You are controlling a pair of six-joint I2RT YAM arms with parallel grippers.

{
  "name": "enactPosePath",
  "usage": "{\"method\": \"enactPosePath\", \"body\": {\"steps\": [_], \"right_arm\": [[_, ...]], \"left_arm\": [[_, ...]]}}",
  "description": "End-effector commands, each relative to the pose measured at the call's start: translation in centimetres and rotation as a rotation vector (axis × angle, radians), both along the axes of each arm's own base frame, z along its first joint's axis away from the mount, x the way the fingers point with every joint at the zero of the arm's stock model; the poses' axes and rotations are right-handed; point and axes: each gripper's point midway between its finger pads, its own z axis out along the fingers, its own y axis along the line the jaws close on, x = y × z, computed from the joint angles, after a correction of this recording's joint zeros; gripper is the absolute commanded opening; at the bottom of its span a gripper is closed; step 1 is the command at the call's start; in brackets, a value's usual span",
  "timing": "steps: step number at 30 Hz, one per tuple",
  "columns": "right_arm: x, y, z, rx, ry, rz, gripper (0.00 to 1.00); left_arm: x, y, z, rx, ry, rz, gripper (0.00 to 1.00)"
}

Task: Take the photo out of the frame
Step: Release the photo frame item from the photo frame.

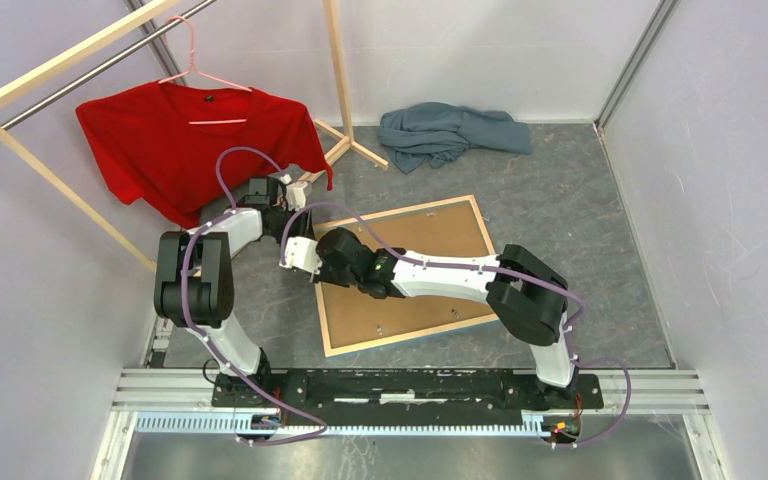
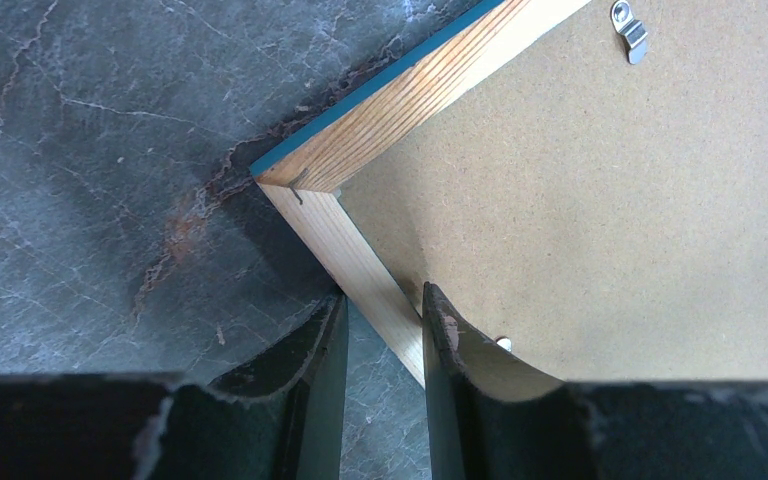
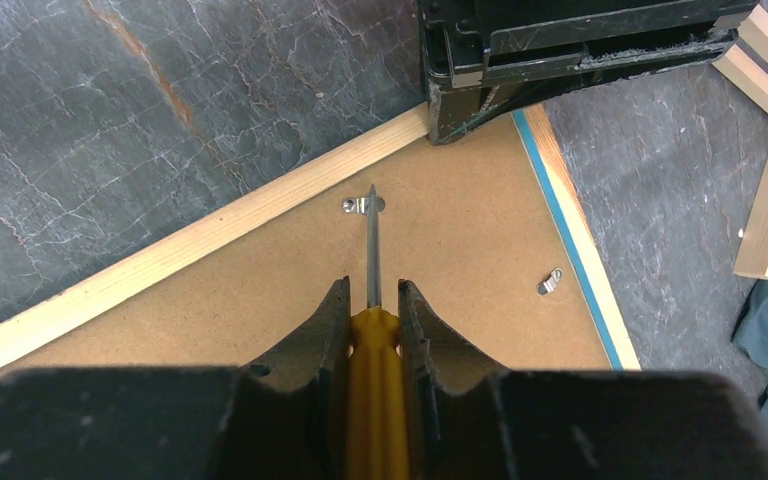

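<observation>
Both sets of jaws are holding something. The left jaws are clamping the pale wood rail of the frame (image 2: 360,250) just beside its corner, one finger sitting outside over the grey bench (image 2: 80,200), the other over the brown backing board (image 2: 610,220). The right jaws are gripping a yellow-handled screwdriver (image 3: 372,400), its tip resting at a small metal tab (image 3: 360,205) near the rail. The frame is lying face down on the bench, the backing board sitting inside it.

rack foot (image 1: 360,150) just beyond frame (image 1: 410,334) corner, bare floor (image 1: 580,230) right of frame
</observation>
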Motion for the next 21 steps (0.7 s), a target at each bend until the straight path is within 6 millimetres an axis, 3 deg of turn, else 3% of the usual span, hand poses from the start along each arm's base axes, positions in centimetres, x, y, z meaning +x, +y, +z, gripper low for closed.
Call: {"method": "enactPosePath", "body": {"steps": [1, 21], "right_arm": [[0.11, -0.25, -0.06, -0.019, -0.006, 0.013, 0.0], [-0.06, -0.28, 0.9, -0.017, -0.015, 0.038, 0.0]], "left_arm": [[-0.16, -0.77, 1.49, -0.047, -0.034, -0.041, 0.36], [-0.13, -0.61, 1.43, -0.051, -0.029, -0.032, 0.36]]}}
